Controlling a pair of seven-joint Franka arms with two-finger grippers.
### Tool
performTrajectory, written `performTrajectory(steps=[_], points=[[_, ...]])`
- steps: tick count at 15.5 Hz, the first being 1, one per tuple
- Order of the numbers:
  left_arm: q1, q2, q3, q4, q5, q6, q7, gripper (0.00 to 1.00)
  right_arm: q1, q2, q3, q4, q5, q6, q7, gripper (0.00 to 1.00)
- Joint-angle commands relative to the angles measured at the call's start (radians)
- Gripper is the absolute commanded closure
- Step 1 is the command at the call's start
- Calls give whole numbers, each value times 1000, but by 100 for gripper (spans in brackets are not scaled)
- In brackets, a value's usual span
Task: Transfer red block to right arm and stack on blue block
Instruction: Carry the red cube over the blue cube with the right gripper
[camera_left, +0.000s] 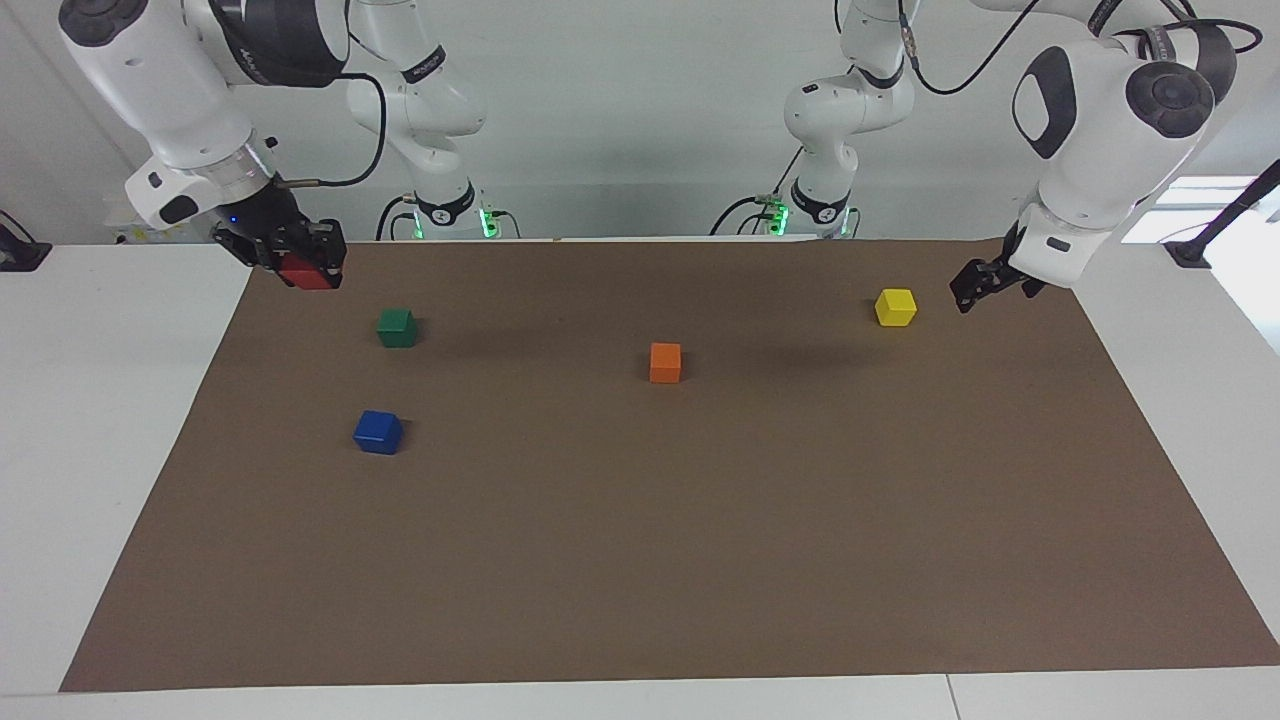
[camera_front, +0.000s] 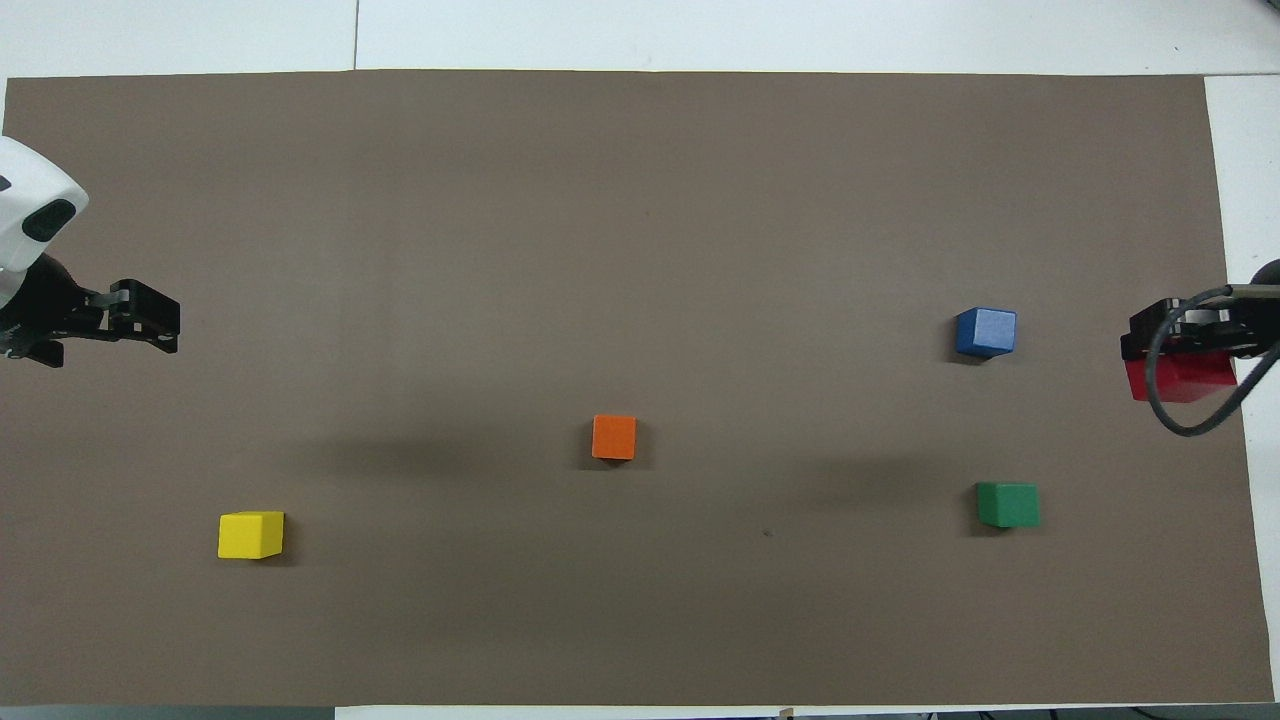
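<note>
The red block (camera_left: 308, 275) is held in my right gripper (camera_left: 303, 262), which is shut on it and raised over the brown mat's edge at the right arm's end. It also shows in the overhead view (camera_front: 1185, 378) under the right gripper (camera_front: 1178, 352). The blue block (camera_left: 378, 432) (camera_front: 986, 332) sits on the mat, apart from the gripper and farther from the robots than the green cube. My left gripper (camera_left: 968, 290) (camera_front: 172, 320) is open and empty, raised over the mat's edge at the left arm's end, beside the yellow cube.
A green cube (camera_left: 397, 327) (camera_front: 1008, 504) sits near the right gripper. An orange cube (camera_left: 665, 362) (camera_front: 614, 437) sits mid-mat. A yellow cube (camera_left: 896, 307) (camera_front: 251, 534) sits toward the left arm's end. The brown mat (camera_left: 640, 560) covers a white table.
</note>
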Motion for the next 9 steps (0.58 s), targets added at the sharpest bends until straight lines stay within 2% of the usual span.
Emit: performTrajectory(steps=[1,3,6,8,9], points=[[-121,-16,76,25,-18,-13,23,0,-2,24,8,-45,-56,100,-60,100],[-134,-37,86,12,-29,-26,11,0,0,35,8,-90,-58,175,-55,100],[-130,-134,84,-96,-34,-24,29,0,0,60,8,-195,-59,377,-55,100],[-126,-131,83,-93,-43,14,32,0,1,81,8,-237,-59,488,-45,100],[-120,-136,84,-94,-56,8,33,0,1,99,8,-236,-59,505,-22,100]])
